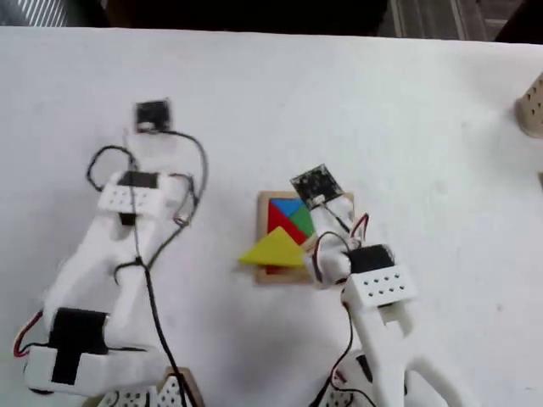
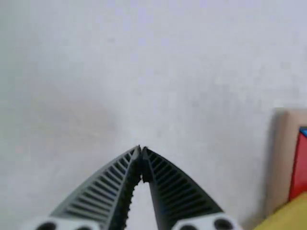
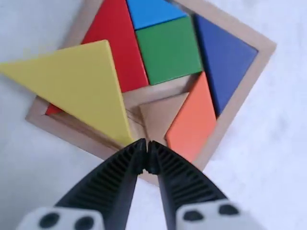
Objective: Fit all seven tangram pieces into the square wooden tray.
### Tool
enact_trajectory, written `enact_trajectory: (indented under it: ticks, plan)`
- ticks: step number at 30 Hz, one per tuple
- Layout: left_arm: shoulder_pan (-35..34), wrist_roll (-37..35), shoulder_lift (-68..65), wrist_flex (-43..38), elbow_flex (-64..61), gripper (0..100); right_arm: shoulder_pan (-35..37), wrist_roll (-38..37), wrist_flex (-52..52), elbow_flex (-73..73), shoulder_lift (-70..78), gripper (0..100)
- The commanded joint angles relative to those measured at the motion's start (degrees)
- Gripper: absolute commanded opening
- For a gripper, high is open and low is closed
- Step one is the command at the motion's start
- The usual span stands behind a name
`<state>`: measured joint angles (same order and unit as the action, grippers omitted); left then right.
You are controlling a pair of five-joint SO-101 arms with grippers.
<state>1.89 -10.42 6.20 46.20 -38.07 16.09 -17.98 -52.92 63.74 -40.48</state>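
Note:
The square wooden tray (image 1: 263,208) sits mid-table between the two arms. In it lie a red triangle (image 3: 112,38), a light blue piece (image 3: 151,12), a green square (image 3: 168,48), a dark blue piece (image 3: 225,57), an orange parallelogram (image 3: 194,122) and a wood-coloured triangle (image 3: 160,117). The big yellow triangle (image 3: 76,81) rests tilted on top of the red piece and the tray's rim (image 3: 223,120), one corner out over the table (image 1: 276,248). My right gripper (image 3: 146,143) is shut and empty, its tips at the tray's edge beside the yellow triangle's corner. My left gripper (image 2: 141,149) is shut over bare table, the tray (image 2: 283,158) off to its side.
The right arm (image 1: 377,284) stands just in front of the tray; the left arm (image 1: 127,195) with loose black cables stands well to the left. A perforated wooden object (image 1: 530,106) sits at the right edge. White table stretches behind the tray.

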Motion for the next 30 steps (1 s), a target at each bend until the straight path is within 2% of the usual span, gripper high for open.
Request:
enact_trajectory:
  ticks: [1,11,22,30]
  plan:
    - [10.07,4.13,0.31,-0.09,-1.93,2,-0.84,-1.41,-0.22,0.44,1.1,1.8]
    - [9.8,4.04,0.4,0.0,-1.93,2,-0.84,-1.49,0.66,-5.63,15.52,1.8]
    - [9.8,4.04,0.4,0.0,-1.93,2,-3.56,-1.05,8.4,-6.07,16.31,1.8]
    - [9.8,4.04,0.31,0.0,-1.93,2,-3.91,-0.97,7.78,-6.07,14.73,1.8]
